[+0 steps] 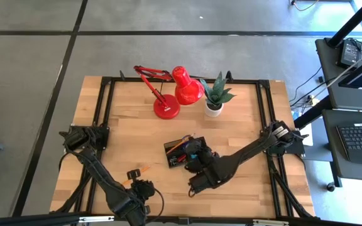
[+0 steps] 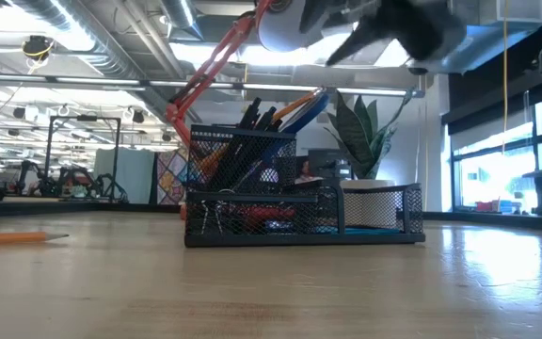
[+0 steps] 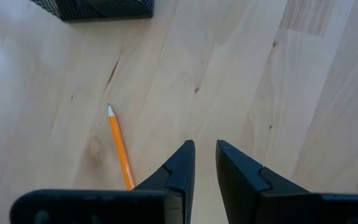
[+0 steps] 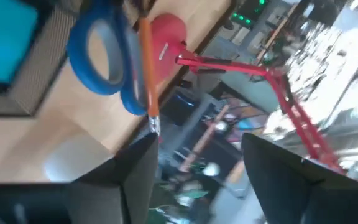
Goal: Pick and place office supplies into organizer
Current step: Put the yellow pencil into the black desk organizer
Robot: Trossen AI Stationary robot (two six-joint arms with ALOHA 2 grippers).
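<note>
The right gripper [image 1: 192, 152] hangs just above the organizer [image 2: 304, 218] with its jaws spread wide and empty; directly ahead of them stand the blue-handled scissors [image 4: 107, 62] and an orange pencil [image 4: 146, 74], upright in the tall compartment beside black pens [image 2: 257, 117]; the blue note pad [image 4: 5, 40] lies off to one side; the red lamp [image 1: 175, 88] and a potted plant [image 1: 215, 95] stand beyond on the bench [image 1: 137, 132]; the left gripper [image 3: 205, 163] hovers low with its jaws narrow and holding nothing; another pencil [image 3: 120, 149] lies flat just beside them, its tip pointing toward the organizer.
</note>
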